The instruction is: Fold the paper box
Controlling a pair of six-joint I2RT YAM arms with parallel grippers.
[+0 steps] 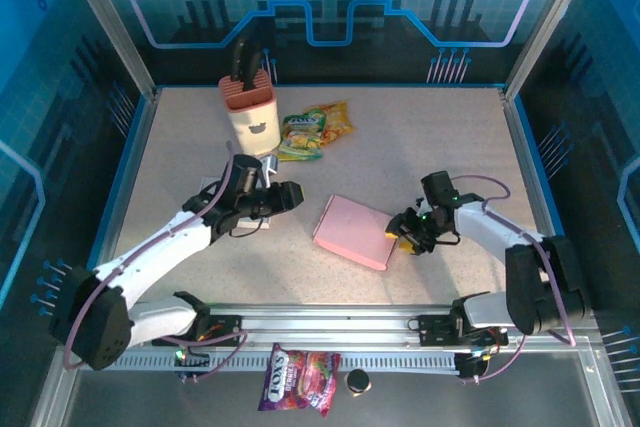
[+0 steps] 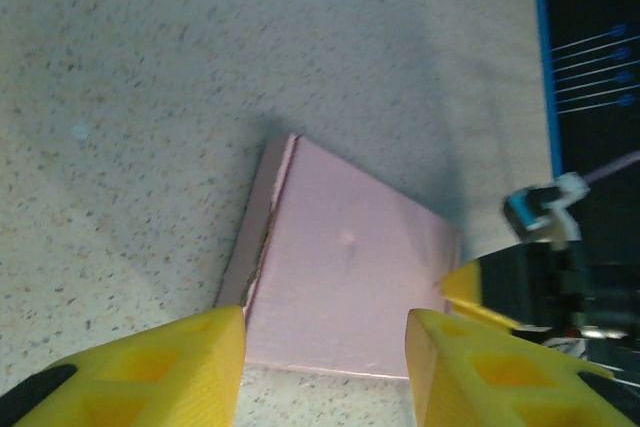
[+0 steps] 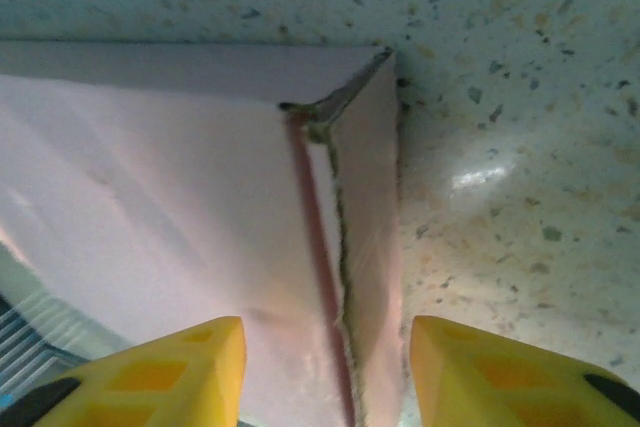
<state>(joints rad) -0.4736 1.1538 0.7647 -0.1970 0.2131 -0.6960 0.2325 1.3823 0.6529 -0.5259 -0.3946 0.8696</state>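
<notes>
Open right gripper is straddling the end flap of the pink paper box (light, creasable card, probably); left gripper is hanging open.

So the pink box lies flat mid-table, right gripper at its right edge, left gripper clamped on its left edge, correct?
No: the left gripper is open and short of the pink box, not clamped on it; the top external view shows the gap. The rest holds.

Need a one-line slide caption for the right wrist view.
Right gripper, fingers apart, lined up on the side seam of the pink paper box lying on the speckled table.
</notes>
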